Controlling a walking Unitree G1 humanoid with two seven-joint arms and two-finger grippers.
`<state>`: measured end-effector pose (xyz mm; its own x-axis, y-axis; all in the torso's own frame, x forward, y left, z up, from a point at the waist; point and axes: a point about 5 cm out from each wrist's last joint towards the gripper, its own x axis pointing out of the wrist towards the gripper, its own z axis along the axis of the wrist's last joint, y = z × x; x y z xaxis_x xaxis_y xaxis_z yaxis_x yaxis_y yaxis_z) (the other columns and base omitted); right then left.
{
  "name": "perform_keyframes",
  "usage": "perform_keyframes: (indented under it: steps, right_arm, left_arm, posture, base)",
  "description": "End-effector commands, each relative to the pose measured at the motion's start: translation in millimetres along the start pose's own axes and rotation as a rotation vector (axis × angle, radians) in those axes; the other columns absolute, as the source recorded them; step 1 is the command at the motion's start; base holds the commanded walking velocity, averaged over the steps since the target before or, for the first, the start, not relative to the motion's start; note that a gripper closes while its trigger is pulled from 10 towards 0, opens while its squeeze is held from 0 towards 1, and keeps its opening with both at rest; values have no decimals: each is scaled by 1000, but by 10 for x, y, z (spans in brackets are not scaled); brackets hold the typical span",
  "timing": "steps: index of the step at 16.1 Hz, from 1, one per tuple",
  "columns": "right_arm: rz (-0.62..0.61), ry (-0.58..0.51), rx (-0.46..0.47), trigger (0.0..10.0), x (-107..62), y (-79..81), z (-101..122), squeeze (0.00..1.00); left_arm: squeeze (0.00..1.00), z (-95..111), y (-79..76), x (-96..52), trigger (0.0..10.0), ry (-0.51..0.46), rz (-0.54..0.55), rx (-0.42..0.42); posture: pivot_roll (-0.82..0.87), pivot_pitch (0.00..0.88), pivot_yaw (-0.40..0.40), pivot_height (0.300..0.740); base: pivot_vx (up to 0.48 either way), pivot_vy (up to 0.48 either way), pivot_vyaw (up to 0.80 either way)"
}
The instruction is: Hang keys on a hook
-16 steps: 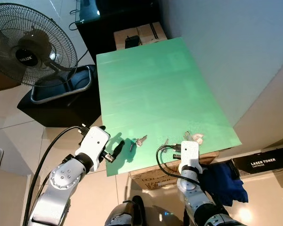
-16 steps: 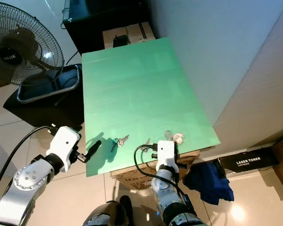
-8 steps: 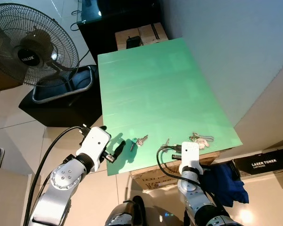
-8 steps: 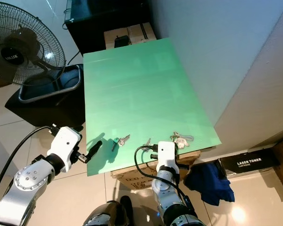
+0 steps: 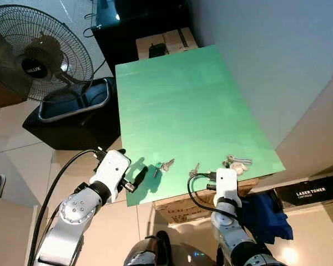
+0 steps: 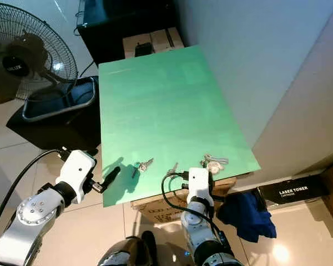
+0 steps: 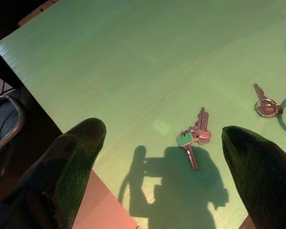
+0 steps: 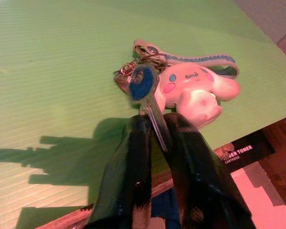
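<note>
- Left eye view: We see the green table [image 5: 177, 105] with three sets of keys along its near edge: a green-tagged bunch [image 5: 165, 165] toward the left, a single key on a ring [image 5: 195, 169] in the middle, and the charm keys [image 5: 236, 163] at the near right corner. The left gripper [image 5: 140, 176] hangs just off the near left edge; the right gripper [image 5: 226, 166] reaches over the near edge at the charm keys. No hook is visible in this view, so we judge the hanging step not yet begun.
- Right eye view: The same layout appears, with a fan [image 6: 28, 55] on the floor to the far left and a toner box [image 6: 299, 192] low on the right. All keys but the one in the right gripper lie on the table.
- Left wrist view: The left gripper [image 7: 164, 157] is spread wide, its fingers [image 7: 78, 157] well apart and holding nothing; the green-tagged bunch [image 7: 194, 137] lies between them on the table, the ringed key [image 7: 265, 104] farther off.
- Right wrist view: The right gripper [image 8: 155, 143] is pinched onto the shaft of a blue-headed key [image 8: 144, 86], joined to a pink-and-white plush charm [image 8: 195, 88] that rests on the table. We judge the pickup only secured; lifting, carrying and hanging remain.
</note>
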<state>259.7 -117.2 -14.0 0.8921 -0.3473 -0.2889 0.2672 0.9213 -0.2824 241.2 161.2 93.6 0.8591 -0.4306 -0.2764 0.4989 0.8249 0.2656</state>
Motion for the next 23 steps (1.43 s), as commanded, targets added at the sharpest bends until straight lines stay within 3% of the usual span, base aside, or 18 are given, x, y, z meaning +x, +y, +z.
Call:
perform_keyframes:
  steps: [1, 6, 7, 8, 13, 17, 19, 23]
  right_arm:
    - [11, 28, 0, 10000, -57, 37, -64, 1000]
    - [19, 15, -27, 10000, -48, 24, -62, 1000]
    - [13, -1, -49, 10000, -33, 18, -39, 741]
    - [-14, -16, -52, 10000, -23, -2, -17, 0]
    - [-30, -205, -166, 10000, -59, 69, 172, 0]
    - [-28, -259, -176, 10000, -92, 114, 242, 0]
    - [-110, -273, -183, 10000, -53, 4, 257, 0]
    - [-298, -176, -166, 10000, 51, -345, 123, 0]
  left_arm:
    - [0, -69, -9, -35, 10000, 31, -4, 2]
    - [0, -81, -22, -47, 10000, 36, -3, -2]
    - [0, -84, -25, -49, 10000, 37, -2, -3]
    - [0, -89, -23, -50, 10000, 38, 0, -4]
    - [0, -100, -21, -36, 10000, 37, 12, -10]
    - [0, -89, -23, -14, 10000, 32, 16, -12]
    - [0, -91, -4, -12, 10000, 32, 19, -12]
    - [0, -98, 32, -22, 10000, 36, 20, -6]
  posture:
    - [24, 214, 192, 740]
    - [23, 222, 188, 740]
    - [22, 222, 187, 740]
    - [22, 221, 184, 740]
    - [16, 219, 174, 740]
    - [11, 219, 172, 740]
    - [12, 223, 177, 740]
    - [13, 224, 187, 740]
  base:
    - [0, 0, 0]
    - [0, 0, 0]
    - [0, 0, 0]
    - [0, 0, 0]
    - [0, 0, 0]
    - [0, 0, 0]
    - [0, 0, 0]
    - [0, 0, 0]
